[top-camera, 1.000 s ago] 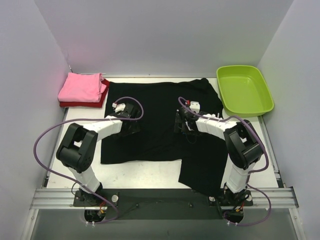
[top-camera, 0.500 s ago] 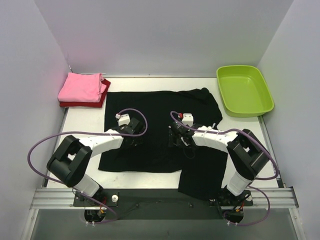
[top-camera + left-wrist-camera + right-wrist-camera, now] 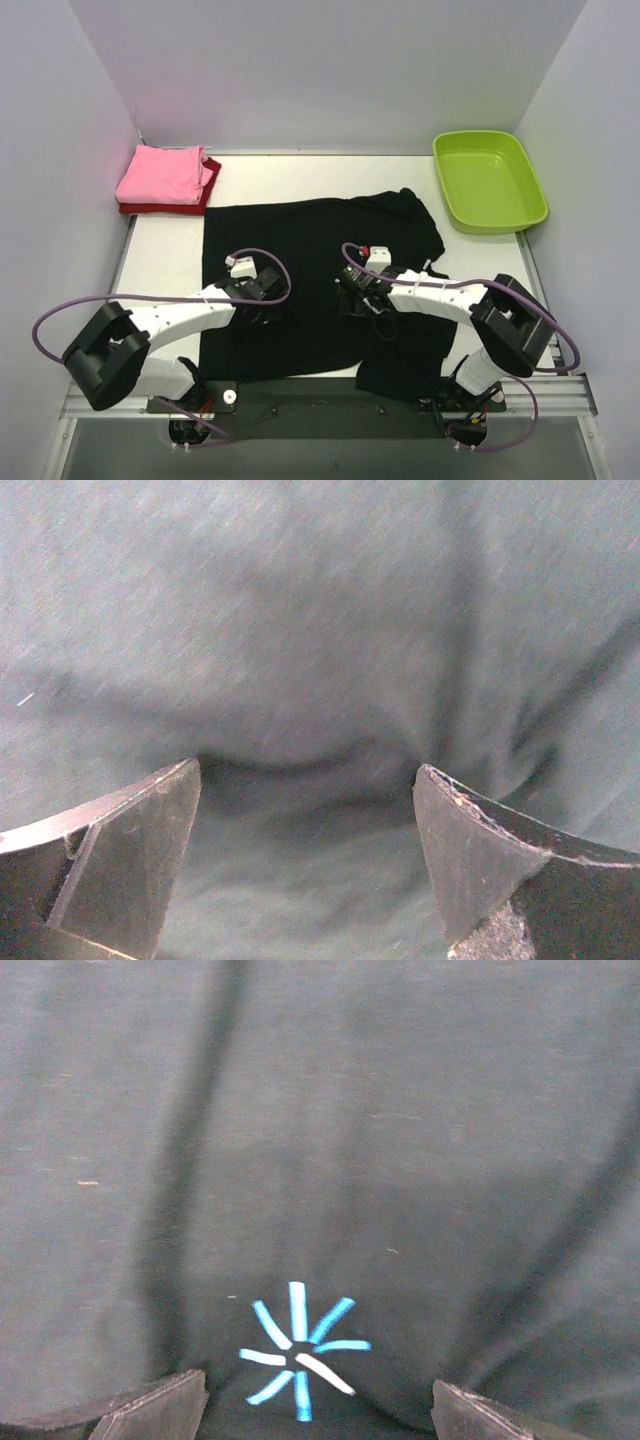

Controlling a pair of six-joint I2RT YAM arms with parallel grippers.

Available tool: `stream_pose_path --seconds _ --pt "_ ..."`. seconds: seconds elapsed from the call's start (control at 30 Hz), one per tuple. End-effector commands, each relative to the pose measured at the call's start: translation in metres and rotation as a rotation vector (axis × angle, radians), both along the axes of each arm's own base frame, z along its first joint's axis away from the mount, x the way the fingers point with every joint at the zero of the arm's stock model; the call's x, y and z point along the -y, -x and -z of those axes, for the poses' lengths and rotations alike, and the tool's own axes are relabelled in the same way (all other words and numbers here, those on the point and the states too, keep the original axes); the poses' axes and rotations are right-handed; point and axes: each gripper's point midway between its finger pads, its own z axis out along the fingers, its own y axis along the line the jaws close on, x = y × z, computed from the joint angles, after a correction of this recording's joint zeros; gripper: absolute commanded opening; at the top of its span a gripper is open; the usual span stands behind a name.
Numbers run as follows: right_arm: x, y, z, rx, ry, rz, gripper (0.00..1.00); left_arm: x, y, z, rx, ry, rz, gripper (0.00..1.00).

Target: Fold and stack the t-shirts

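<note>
- Across the middle of the bench the black t-shirt lies spread out, wrinkled, its lower hem reaching the near edge
- One rumpled part of it bunches up towards the far right, short of the lime-green tub, which sits in the far right corner, apart from the cloth
- At the far left corner I see the pink t-shirt folded on top of the dark red t-shirt, with only a rim of the red one showing along the stack's near and right sides
- My left gripper is low over the left half of the black t-shirt, its jaws wide apart and holding nothing
- From the left wrist camera, the left gripper frames a shallow crease in the black cloth; I cannot tell whether the tips touch the fabric
- My right gripper is over the right half of the same shirt, its jaws also spread wide and gripping nothing
- From the right wrist camera, the right gripper has the blue starburst mark sitting between its two tips, on dark cloth crossed by long soft folds
</note>
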Motion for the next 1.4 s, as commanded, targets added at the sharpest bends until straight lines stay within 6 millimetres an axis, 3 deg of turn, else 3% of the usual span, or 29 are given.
stream_pose_path --seconds 0.0,0.13,0.17,0.23,0.27,0.33,0.37,0.4,0.43,0.47,0.53,0.6,0.67,0.7,0.77,0.8,0.83,1.1,1.37 --pt "0.045 0.012 -0.026 0.01 0.186 0.028 0.99 -0.019 0.022 -0.03 -0.029 -0.019 -0.038 0.98" --pt "0.035 -0.035 -0.08 0.138 0.135 0.043 1.0 -0.008 -0.004 -0.087 0.106 0.027 -0.013 0.97" --pt "0.038 -0.045 -0.087 0.149 0.131 0.059 1.0 0.0 -0.014 -0.109 0.152 0.058 -0.01 0.97" --pt "0.045 -0.061 -0.097 0.158 0.129 0.072 1.0 0.001 -0.022 -0.126 0.187 0.05 0.004 0.97" --pt "0.056 -0.082 -0.108 0.18 0.108 0.137 1.0 0.007 -0.029 -0.143 0.221 0.072 0.002 0.98" --pt "0.066 -0.101 -0.111 0.165 0.066 0.178 1.0 0.008 -0.035 -0.153 0.24 0.066 0.011 0.97" --pt "0.084 -0.12 -0.115 0.182 0.036 0.257 0.99 0.012 -0.039 -0.161 0.257 0.079 0.015 0.97" --pt "0.088 -0.129 -0.112 0.162 -0.023 0.289 0.98 0.013 -0.04 -0.164 0.264 0.082 0.02 0.97" --pt "0.094 -0.137 -0.101 0.13 -0.053 0.328 0.96 0.015 -0.042 -0.165 0.265 0.085 0.024 0.97" --pt "0.112 -0.158 -0.104 0.145 -0.099 0.405 0.95 0.016 -0.043 -0.167 0.269 0.092 0.022 0.97" --pt "0.113 -0.173 -0.087 0.089 -0.16 0.426 0.95 0.019 -0.042 -0.168 0.268 0.106 0.029 0.97" --pt "0.121 -0.201 -0.09 0.127 -0.219 0.456 0.95 0.017 -0.041 -0.166 0.273 0.111 0.029 0.97" --pt "0.118 -0.216 -0.082 0.121 -0.244 0.45 0.95 0.013 -0.04 -0.164 0.273 0.108 0.031 0.97" --pt "0.116 -0.229 -0.092 0.148 -0.255 0.442 0.95 0.011 -0.041 -0.164 0.274 0.103 0.026 0.98" --pt "0.111 -0.239 -0.078 0.113 -0.261 0.435 0.95 0.006 -0.04 -0.16 0.267 0.09 0.023 0.97" --pt "0.109 -0.25 -0.085 0.133 -0.272 0.432 0.95 0.004 -0.041 -0.159 0.264 0.087 0.02 0.98" --pt "0.108 -0.253 -0.077 0.116 -0.268 0.433 0.94 0.002 -0.041 -0.158 0.261 0.084 0.017 0.97" --pt "0.101 -0.282 -0.072 0.133 -0.292 0.446 0.93 -0.008 -0.046 -0.15 0.234 0.067 0.004 0.97" --pt "0.1 -0.291 -0.062 0.123 -0.299 0.458 0.78 -0.014 -0.051 -0.144 0.225 0.064 -0.007 0.97"
